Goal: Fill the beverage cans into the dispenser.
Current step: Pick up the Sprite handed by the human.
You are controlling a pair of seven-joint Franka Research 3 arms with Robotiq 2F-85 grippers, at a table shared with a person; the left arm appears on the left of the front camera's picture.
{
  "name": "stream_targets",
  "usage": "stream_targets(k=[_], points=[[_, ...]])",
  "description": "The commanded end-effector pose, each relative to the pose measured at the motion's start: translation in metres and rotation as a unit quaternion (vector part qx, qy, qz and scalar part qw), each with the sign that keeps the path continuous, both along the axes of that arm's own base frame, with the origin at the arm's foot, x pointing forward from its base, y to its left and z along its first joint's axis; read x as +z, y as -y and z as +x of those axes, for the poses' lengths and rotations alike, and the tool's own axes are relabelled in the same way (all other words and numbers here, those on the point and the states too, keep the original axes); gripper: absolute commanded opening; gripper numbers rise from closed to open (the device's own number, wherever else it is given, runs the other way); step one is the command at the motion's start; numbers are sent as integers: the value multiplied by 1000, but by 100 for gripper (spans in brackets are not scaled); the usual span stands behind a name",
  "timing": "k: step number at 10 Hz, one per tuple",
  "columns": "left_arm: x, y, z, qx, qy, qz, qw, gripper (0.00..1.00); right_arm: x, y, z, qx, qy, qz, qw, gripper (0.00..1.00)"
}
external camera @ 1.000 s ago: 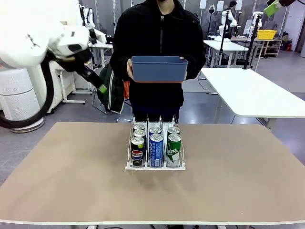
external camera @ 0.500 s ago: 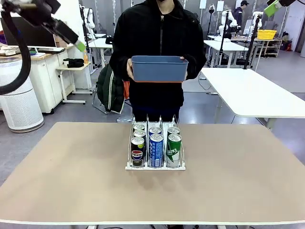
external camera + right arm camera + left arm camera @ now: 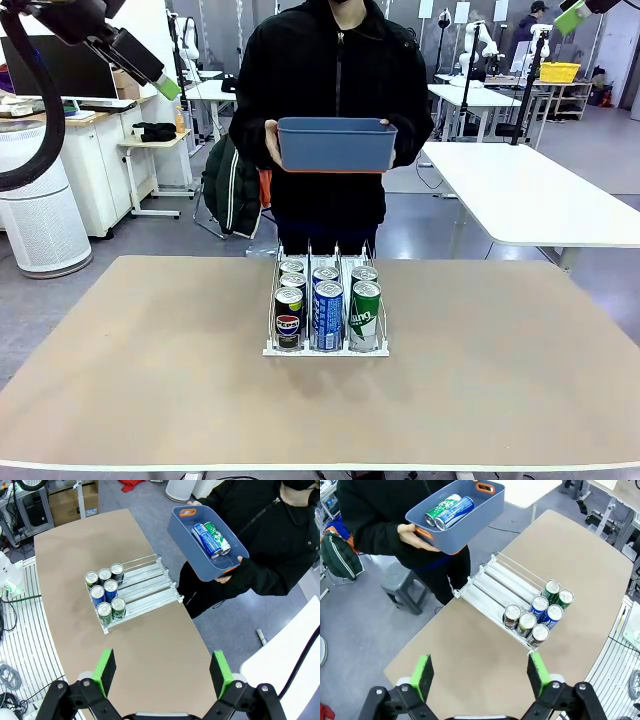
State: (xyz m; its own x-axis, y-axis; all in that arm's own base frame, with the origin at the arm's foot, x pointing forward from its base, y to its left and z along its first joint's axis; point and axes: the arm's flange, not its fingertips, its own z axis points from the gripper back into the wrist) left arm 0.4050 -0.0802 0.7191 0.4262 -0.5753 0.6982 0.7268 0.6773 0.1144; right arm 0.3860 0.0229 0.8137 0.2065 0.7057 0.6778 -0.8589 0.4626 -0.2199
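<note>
Currently, both arms are raised well above the surface (image 3: 150, 380). The left tool (image 3: 480, 674) looks down with its jaws spread wide and nothing between them. The right tool (image 3: 163, 672) is in the same condition, wide apart and empty.

The dispenser (image 3: 325, 351) sits at the middle of the far edge of the surface. Seven beverage cans (image 3: 328, 315) stand upright in it, crowded against the front lip: three in the left lane, two in the middle lane and two in the right lane. The rear stretch of each lane, toward the person (image 3: 335, 70), is bare.

Two more cans lie on their sides in a blue bin (image 3: 335, 147). The person holds it at chest height beyond the far edge of the surface, well above and behind the dispenser. In the left wrist view the bin occupies the upper left of the frame, with a green can (image 3: 439, 511) and a blue can (image 3: 454, 511) side by side. Their long axes run parallel to the bin's long wall, that is, left to right across the front view.

Judgement: the coming move turns on this axis. A tool must descend into the bin with its jaws closing across a can, not along it, and the can must then be turned upright for a lane. In the front view the left tool, at upper left, appears somewhat closer to the bin than the right tool at the upper right corner. Depth cannot be confirmed.
</note>
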Motion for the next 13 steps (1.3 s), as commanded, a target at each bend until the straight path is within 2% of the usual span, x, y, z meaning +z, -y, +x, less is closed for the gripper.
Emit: stream_targets(k=[1, 2, 4, 5, 8, 11, 13], points=[[1, 1, -1, -2, 1, -1, 1000, 100, -1, 0, -1, 0, -1, 0, 1000, 100], [-15, 7, 3, 42, -22, -15, 999, 100, -1, 0, -1, 0, -1, 0, 1000, 100], [-6, 11, -1, 84, -37, -11, 996, 100, -1, 0, -1, 0, -1, 0, 1000, 100], [0, 13, -5, 84, -40, -13, 996, 100, -1, 0, -1, 0, -1, 0, 1000, 100], [12, 20, -10, 64, -43, -17, 997, 100, -1, 0, -1, 0, -1, 0, 1000, 100], [23, 32, -17, 31, -24, 30, 999, 100, -1, 0, -1, 0, -1, 0, 1000, 100], [27, 32, -22, -1, -38, 41, 998, 100, -1, 0, -1, 0, -1, 0, 1000, 100]])
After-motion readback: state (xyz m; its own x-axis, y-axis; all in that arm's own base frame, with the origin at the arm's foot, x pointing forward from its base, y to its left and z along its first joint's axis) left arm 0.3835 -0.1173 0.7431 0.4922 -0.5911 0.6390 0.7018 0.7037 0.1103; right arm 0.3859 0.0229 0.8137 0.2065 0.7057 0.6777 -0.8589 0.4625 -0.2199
